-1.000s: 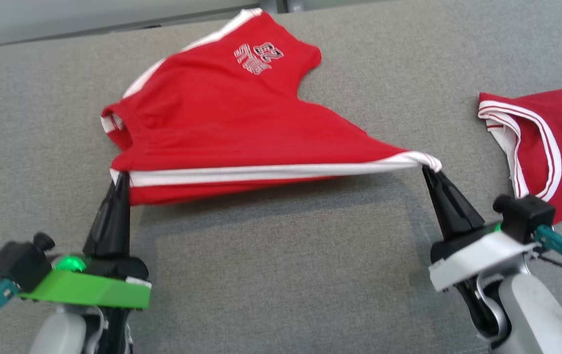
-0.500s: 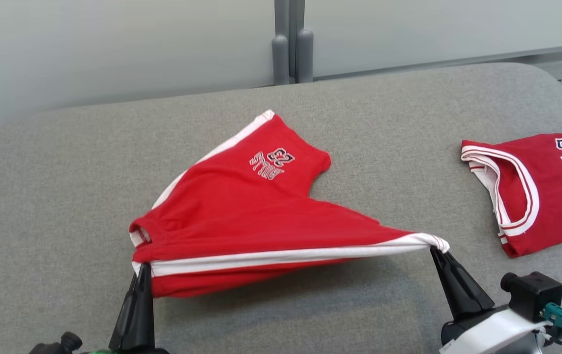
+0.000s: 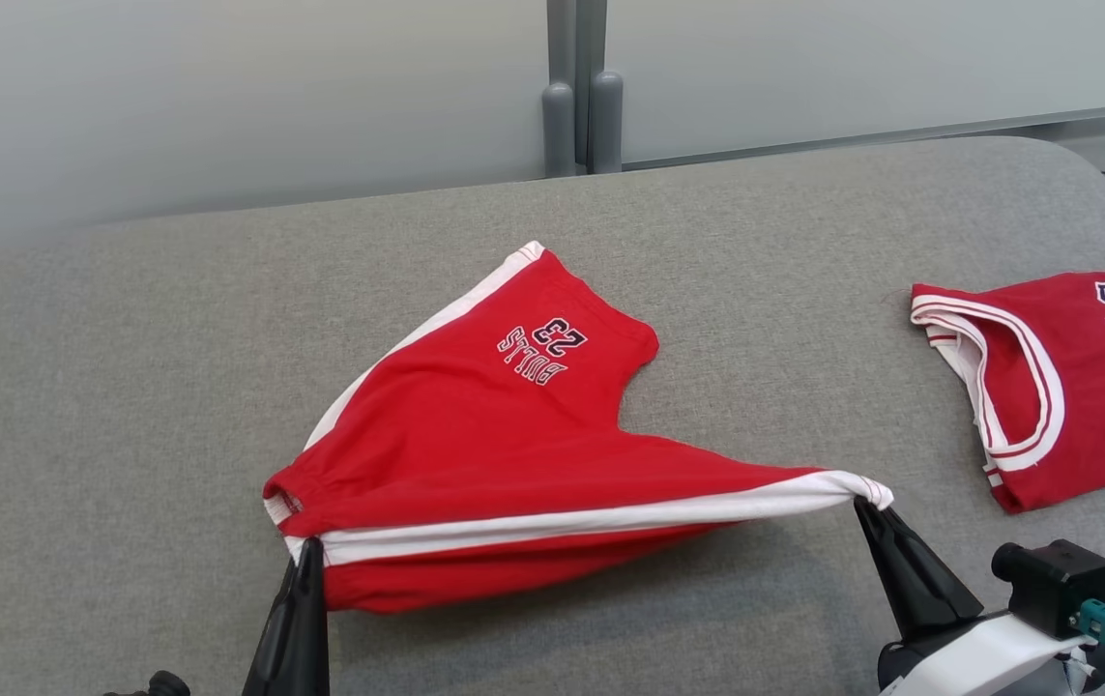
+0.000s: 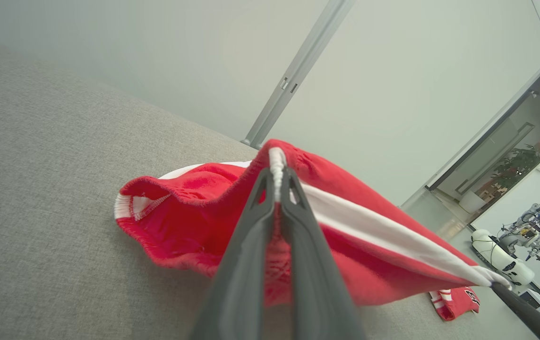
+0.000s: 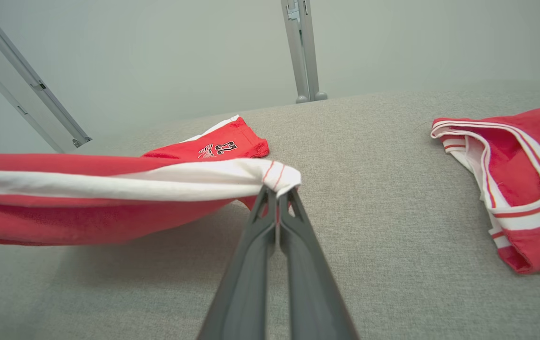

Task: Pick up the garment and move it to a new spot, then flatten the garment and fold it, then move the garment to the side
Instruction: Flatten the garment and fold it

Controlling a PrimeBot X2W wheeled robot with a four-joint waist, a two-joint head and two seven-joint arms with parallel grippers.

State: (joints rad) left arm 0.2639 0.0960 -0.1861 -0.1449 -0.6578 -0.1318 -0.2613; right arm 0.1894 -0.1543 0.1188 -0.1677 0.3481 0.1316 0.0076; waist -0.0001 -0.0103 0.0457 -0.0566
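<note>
The left gripper (image 3: 309, 553) rises from the bottom edge of the head view, fingers pointing up and away, clamped on the waistband corner of the red shorts (image 3: 513, 454). The right gripper (image 3: 867, 507) leans in from the lower right, pinched shut on the white-striped hem corner. Between them the side stripe is stretched taut and lifted — the far leg, printed 23, lies on the grey cushion (image 3: 127, 387). A jersey (image 3: 1064, 387) lies well apart at the right.
</note>
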